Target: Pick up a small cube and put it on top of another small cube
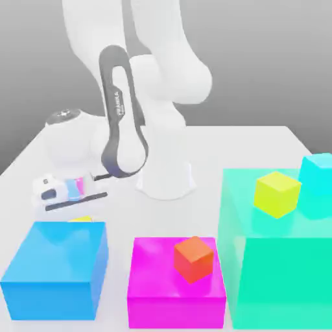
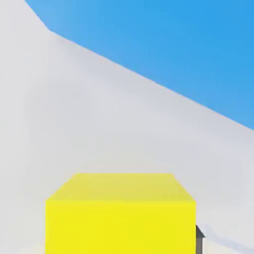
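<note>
A small warm-yellow cube (image 2: 120,213) sits on the white table, very close to the hand camera. In the exterior view only a thin sliver of this cube (image 1: 81,219) peeks over the far top edge of the big blue block (image 1: 55,269). My gripper (image 1: 68,201) is low over the table at the exterior view's left, right by that cube and just behind the blue block. An orange-red small cube (image 1: 193,258) rests on the big magenta block (image 1: 175,292). A lemon-yellow small cube (image 1: 277,193) rests on the big teal block (image 1: 279,272).
A small cyan cube (image 1: 318,175) stands on the teal block's far right corner. The blue block's face (image 2: 173,44) rises just beyond the yellow cube in the hand view. The arm's white base (image 1: 165,181) stands mid-table behind the blocks.
</note>
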Available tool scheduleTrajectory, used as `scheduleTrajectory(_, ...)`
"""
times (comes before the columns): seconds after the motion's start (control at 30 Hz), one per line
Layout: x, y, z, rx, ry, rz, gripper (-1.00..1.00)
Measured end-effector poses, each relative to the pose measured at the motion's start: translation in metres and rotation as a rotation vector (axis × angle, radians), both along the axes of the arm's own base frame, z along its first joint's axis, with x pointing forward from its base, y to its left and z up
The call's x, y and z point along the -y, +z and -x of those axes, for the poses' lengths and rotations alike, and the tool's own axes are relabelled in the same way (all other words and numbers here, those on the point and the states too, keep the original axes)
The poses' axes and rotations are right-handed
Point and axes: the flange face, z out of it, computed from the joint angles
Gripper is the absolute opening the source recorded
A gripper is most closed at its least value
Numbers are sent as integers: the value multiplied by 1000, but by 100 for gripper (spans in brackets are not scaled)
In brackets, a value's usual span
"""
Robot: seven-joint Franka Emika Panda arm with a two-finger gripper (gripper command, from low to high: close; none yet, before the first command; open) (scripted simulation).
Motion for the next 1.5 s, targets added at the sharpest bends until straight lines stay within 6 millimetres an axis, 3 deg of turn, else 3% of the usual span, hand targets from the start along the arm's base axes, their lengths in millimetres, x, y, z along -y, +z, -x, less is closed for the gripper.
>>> scheduleTrajectory(0.47, 0, 63, 0, -9, -21, -11, -100)
scheduleTrajectory(0.53, 14, 65, -4, -10, -115, -25, -100)
scheduleTrajectory(0.77, 93, 84, -22, 19, -504, -32, -100)
scheduleTrajectory(0.87, 101, 99, -47, 35, -529, -22, -100)
scheduleTrajectory(0.97, 90, 113, -75, 43, -480, -17, -100)
scheduleTrajectory(1.13, 52, 133, -120, 47, -345, -15, -100)
scheduleTrajectory(1.33, -13, 156, -167, 46, -150, -16, -100)
scheduleTrajectory(1.5, -76, 172, -192, 37, 28, -17, -100)
